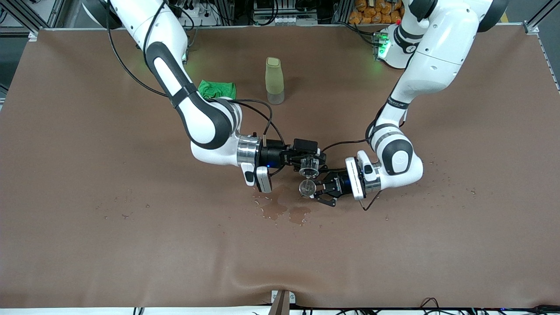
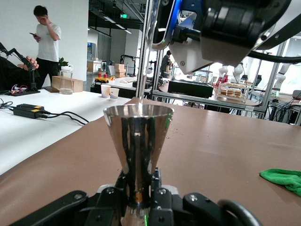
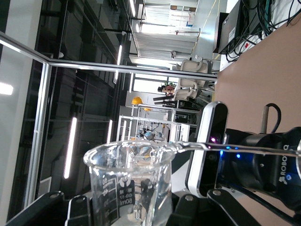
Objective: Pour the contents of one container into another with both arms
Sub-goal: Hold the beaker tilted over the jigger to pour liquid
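Puddle (image 1: 286,211) beneath left gripper (image 1: 316,191) clamping slick, stiff jigger (image 1: 306,188) at waist; right gripper (image 1: 311,160) clamps fragile glass (image 1: 309,166), tipped.

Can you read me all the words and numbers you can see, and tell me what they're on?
"ROBO": white letters on the black left gripper, partly hidden by the water stream.
"50ml", roughly: upside-down marks on the glass cup, partly blurred.
Dark band on the left arm: white lettering, too small to read.
Silver metal cup: no writing.
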You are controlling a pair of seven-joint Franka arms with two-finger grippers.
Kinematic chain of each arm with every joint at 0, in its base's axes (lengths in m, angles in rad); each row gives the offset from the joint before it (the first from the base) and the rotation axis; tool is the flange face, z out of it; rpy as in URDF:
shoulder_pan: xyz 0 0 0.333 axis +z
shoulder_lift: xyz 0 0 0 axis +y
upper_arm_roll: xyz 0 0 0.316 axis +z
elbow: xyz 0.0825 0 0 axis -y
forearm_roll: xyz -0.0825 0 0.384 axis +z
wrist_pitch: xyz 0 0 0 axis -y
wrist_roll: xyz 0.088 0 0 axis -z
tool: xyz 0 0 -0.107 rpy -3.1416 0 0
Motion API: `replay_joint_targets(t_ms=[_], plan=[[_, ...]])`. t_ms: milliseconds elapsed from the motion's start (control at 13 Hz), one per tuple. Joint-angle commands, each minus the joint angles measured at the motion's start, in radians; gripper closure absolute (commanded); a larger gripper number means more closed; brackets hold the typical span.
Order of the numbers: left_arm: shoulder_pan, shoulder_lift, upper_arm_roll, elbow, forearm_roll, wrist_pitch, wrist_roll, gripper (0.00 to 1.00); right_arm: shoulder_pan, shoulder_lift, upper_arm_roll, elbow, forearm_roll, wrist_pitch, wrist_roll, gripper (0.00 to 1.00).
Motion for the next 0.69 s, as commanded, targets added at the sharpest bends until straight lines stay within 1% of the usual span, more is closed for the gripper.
replay_joint_targets(t_ms=[0,154,617], plan=[[-0.003,0.015,-0.003,0.028,0.009,0.009,-0.023,1.0,0.0,0.019,0.008,0.025,0.071,-0.01,0.011,1.0],[-0.003,0.017,-0.003,0.028,0.009,0.009,-0.023,1.0,-0.001,0.019,0.009,0.025,0.074,-0.01,0.012,1.0],[-0.003,0.02,-0.003,0.028,0.009,0.009,-0.023,1.0,0.011,0.019,0.009,0.022,0.128,-0.01,0.003,1.0]])
